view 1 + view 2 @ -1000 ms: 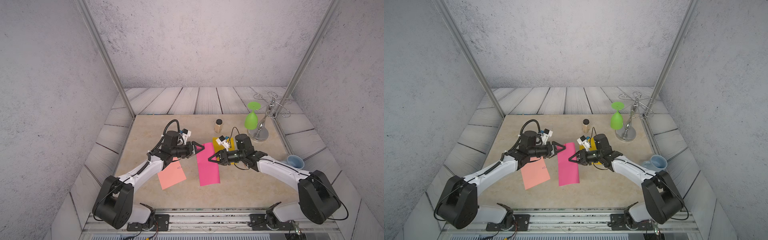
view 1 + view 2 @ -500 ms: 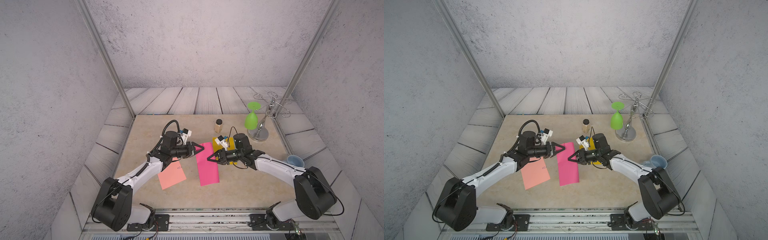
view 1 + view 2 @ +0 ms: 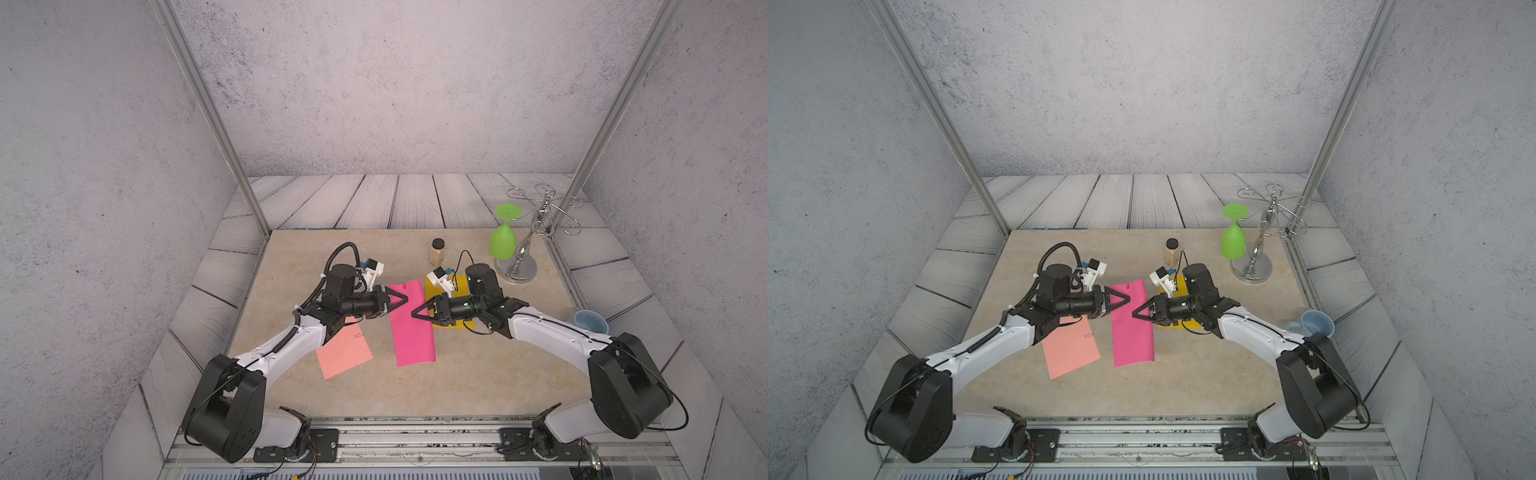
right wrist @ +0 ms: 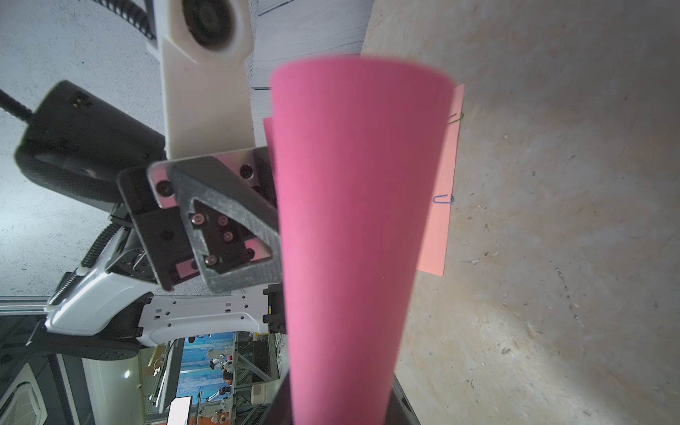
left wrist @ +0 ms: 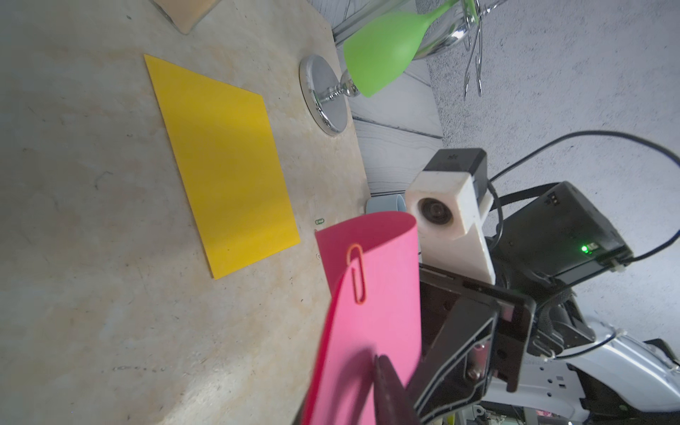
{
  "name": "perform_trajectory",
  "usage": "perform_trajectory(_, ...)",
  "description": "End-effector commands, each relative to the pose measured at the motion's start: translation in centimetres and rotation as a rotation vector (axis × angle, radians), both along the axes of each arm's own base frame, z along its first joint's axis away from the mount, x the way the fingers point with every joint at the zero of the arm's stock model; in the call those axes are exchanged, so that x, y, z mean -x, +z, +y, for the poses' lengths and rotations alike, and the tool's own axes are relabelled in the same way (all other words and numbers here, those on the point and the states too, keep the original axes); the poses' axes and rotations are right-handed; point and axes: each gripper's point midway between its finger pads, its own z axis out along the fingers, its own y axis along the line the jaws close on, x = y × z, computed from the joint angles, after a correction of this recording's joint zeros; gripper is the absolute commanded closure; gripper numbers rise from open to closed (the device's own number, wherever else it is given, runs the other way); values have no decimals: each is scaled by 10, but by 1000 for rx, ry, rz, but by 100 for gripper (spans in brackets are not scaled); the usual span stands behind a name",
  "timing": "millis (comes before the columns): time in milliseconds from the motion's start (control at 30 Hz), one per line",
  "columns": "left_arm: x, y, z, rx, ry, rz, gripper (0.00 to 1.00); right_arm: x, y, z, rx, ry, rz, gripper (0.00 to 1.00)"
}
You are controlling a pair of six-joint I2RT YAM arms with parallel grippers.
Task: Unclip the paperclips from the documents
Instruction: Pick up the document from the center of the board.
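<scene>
2 claws at my sheet (image 3: 413,345): right claw (image 3: 413,313) grips it, left claw (image 3: 405,297) I cannot tell; slide the clip (image 5: 357,274) ahead straight off.

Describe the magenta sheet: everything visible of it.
The magenta sheet is a plain, unprinted rectangle of thin matte paper, uncreased. It runs lengthwise between the two arms, bowed into an arch, its far end curled up off the table. An orange paperclip sits on that far edge. The right gripper pinches one long edge. The left gripper meets the opposite edge, but whether it grips is unclear. Whether the near end rests on the table cannot be told.
</scene>
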Motion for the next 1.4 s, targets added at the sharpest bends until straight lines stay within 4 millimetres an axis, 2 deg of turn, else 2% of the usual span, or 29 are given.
perform_trajectory(0, 3, 13, -1, 26, -9, -41, 83, -1, -8, 3, 11, 2, 10, 72)
perform_trajectory(133, 4, 14, 0, 27, -11, -49, 89, -1, -9, 2, 25, 3, 5, 71)
perform_trajectory(267, 7, 20, 0, 25, -24, -70, 96, -2, -11, 0, 44, 4, -2, 64)
perform_trajectory(467, 18, 32, 1, -22, -95, -124, 100, 2, -20, -11, 149, 13, -48, 44)
perform_trajectory(700, 40, 46, 9, -131, -209, -219, 100, 11, -14, -39, 340, 78, -201, 25)
perform_trajectory(900, 54, 55, 14, -167, -270, -283, 100, 16, 9, -60, 436, 115, -362, 17)
perform_trajectory(1100, 66, 68, 16, -177, -329, -332, 100, 21, 44, -71, 456, 142, -528, 15)
perform_trajectory(1200, 72, 70, 18, -189, -363, -351, 100, 25, 61, -70, 419, 159, -595, 15)
perform_trajectory(1367, 79, 64, 20, -209, -416, -361, 100, 27, 83, -53, 287, 193, -640, 11)
